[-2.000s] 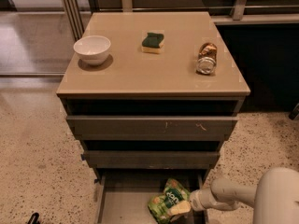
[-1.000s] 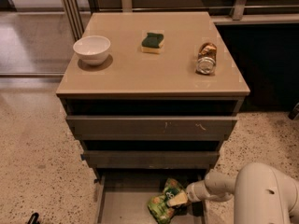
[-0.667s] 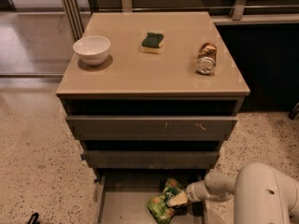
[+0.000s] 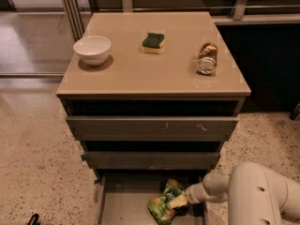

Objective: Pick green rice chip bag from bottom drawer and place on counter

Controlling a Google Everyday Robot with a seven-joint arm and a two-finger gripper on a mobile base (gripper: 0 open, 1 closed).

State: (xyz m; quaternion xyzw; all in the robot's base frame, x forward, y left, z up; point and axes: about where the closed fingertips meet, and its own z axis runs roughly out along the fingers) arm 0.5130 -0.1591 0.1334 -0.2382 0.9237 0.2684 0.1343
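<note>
- I read this as the pick step: the gripper (image 4: 182,201) is down inside the bottom drawer (image 4: 123,204), right against the green rice chip bag (image 4: 163,207).
- The bag lies crumpled on the drawer floor toward the right side, with the gripper meeting its right edge. I cannot tell whether the gripper has pinched it or is only touching it.
- The arm (image 4: 255,193) comes in low from the right, beneath the fronts of the two upper drawers.
- Next, I judge, I need a confirmed hold, then a pull out toward me before lifting, so the bag clears the drawer front above it.
- The counter (image 4: 154,76) holds a white bowl (image 4: 92,49), a sponge (image 4: 153,41) and a tipped jar (image 4: 206,58). The front middle looks like the best bare spot to set the bag down.
</note>
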